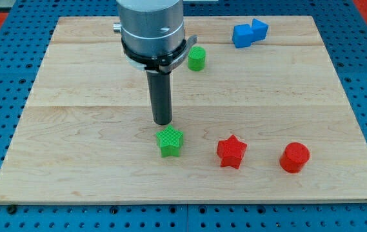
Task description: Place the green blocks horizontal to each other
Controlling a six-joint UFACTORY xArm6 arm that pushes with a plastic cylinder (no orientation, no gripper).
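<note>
A green star block (pixel 169 141) lies on the wooden board (pixel 73 129) below the middle. A green cylinder (pixel 197 58) stands near the view's top, right of the arm's body. My tip (pixel 162 122) is just above the green star in the view, a small gap apart, slightly to its left. The green cylinder is far up and to the right of my tip.
A red star (pixel 231 151) and a red cylinder (pixel 294 157) lie to the right of the green star. Two blue blocks (pixel 249 33) touch each other at the top right. A blue pegboard surrounds the board.
</note>
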